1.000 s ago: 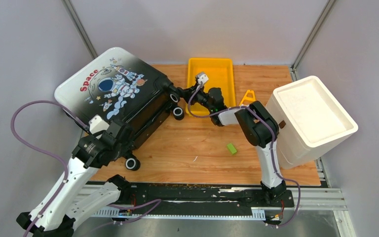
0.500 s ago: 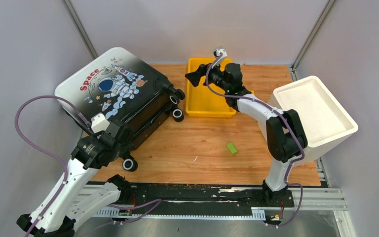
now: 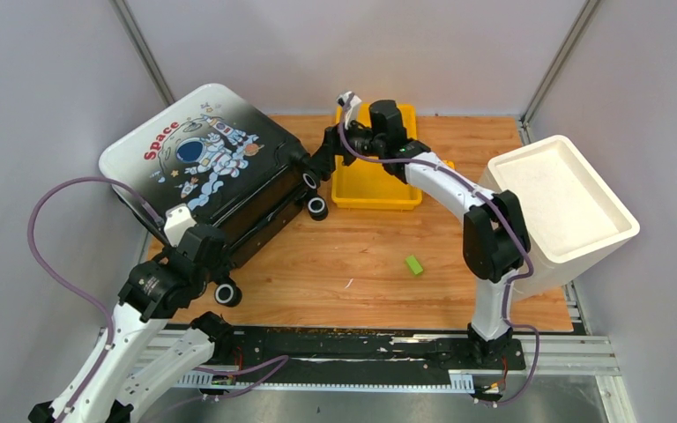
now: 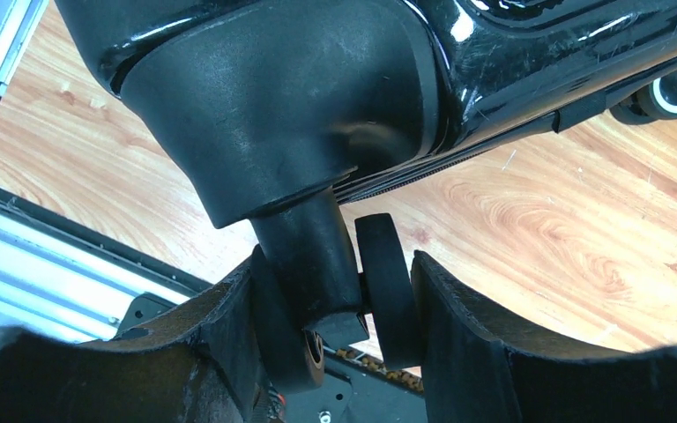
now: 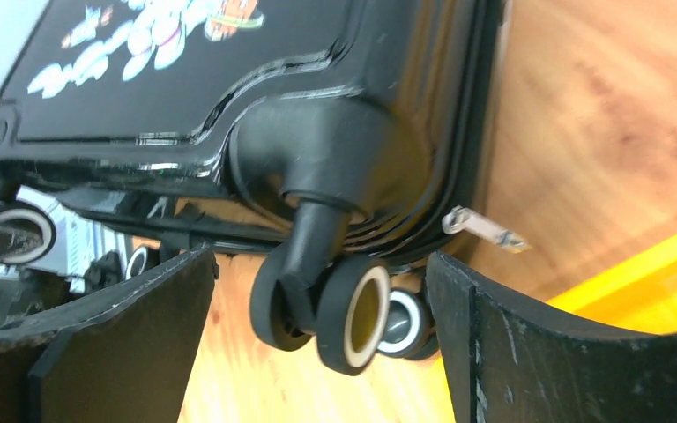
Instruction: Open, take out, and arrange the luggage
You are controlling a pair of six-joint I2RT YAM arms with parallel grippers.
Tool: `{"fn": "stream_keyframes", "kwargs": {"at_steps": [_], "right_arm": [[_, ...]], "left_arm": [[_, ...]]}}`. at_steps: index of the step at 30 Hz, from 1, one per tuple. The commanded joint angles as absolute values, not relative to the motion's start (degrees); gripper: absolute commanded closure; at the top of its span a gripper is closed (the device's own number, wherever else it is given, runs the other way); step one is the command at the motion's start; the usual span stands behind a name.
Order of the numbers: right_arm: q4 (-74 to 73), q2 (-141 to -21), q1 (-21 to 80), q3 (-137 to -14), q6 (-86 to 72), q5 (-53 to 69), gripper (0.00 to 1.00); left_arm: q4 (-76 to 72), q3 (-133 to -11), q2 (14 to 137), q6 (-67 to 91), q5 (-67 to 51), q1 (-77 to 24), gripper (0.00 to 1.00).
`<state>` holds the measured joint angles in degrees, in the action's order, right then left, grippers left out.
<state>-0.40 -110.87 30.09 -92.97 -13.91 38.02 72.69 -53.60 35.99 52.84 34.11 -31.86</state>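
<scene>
Luggage [image 3: 198, 163] is at the back left of the wooden table [image 3: 361, 256], zipped shut and tipped up at an angle. The astronaut side faces up and the wheeled end points toward the middle of the table.

The left arm comes up from its base at the bottom left, forearm slanting up and to the right, with the wrist tucked in at the near bottom corner of the case. The left gripper [image 4: 344, 322] is clamped on the near caster there: one finger is against one wheel, the other against the second wheel [image 4: 390, 291].

The right arm is way more stretched out. It goes up from its base, with the elbow just in front of the white foam box [image 3: 564, 203]. From there the forearm runs long to the back left across the yellow tray [image 3: 375, 189], wrist turned toward the case. The right gripper [image 5: 317, 264] is spread wide with the far-corner caster [image 5: 353, 308] sitting between the fingers, neither one touching it as far as I can see.

Small green block [image 3: 415, 264] lies on the wood, well apart from both arms.
</scene>
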Motion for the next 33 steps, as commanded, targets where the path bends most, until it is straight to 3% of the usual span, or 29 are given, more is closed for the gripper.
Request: {"fn": "stream_keyframes", "kwargs": {"at_steps": [1,8,11,14,18,21,26,27,33], "right_arm": [[-8.5,-112.5,33.3,-96.0,-9.5,39.8,0.11],[-8.7,-110.8,34.7,-92.0,-9.3,35.7,0.14],[-8.2,-110.0,35.0,-90.6,-9.1,35.0,0.22],[-7.7,-108.7,35.5,-88.9,-8.6,33.8,0.37],[-7.2,-106.3,36.1,-86.9,-8.6,31.1,0.68],[-5.0,-103.9,36.9,-83.7,-8.1,31.3,0.79],[-2.4,-102.8,38.0,-80.9,-7.3,30.9,0.96],[-2.3,-102.5,38.1,-80.5,-7.7,30.8,1.0],[-1.9,-98.6,41.2,-76.8,-8.1,30.3,1.0]], "left_arm": [[58.0,-55.3,34.3,38.1,36.2,-32.7,1.0],[52.0,-55.3,31.8,28.0,32.2,-32.6,1.0],[51.6,-55.4,31.3,26.7,30.4,-32.7,1.0],[52.2,-55.4,30.9,26.9,29.5,-32.7,1.0],[52.8,-55.3,30.3,26.5,30.9,-32.7,1.0],[53.7,-55.9,30.8,26.5,36.7,-32.7,0.99],[53.2,-57.1,33.7,23.6,46.5,-32.6,0.91],[53.3,-57.6,34.5,23.6,47.0,-32.6,0.86],[53.3,-57.0,35.5,25.6,52.0,-32.6,0.66]]}}
